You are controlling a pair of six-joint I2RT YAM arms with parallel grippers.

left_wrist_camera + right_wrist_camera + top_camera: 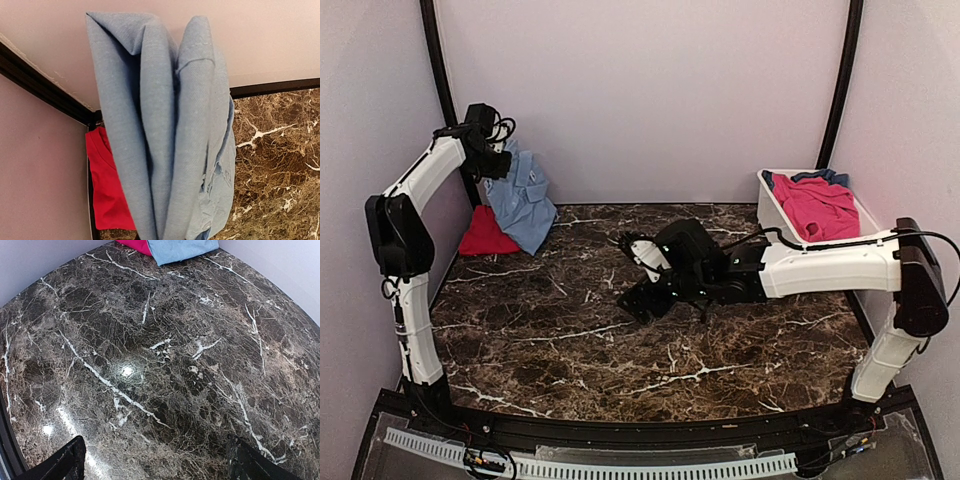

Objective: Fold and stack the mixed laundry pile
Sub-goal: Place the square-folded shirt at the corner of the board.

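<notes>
My left gripper is raised at the back left corner and is shut on the light-blue shirt, which hangs down from it to the table. In the left wrist view the shirt hangs in folds and hides the fingers. A red piece lies on the table beside the shirt, also in the left wrist view. My right gripper is open and empty, raised over the middle of the table; its spread fingertips show over bare marble. A pink-red piece and a darker blue piece lie in the tub.
The white plastic tub stands at the back right against the wall. The dark marble table is walled at the back and both sides. Black frame posts stand in the back corners.
</notes>
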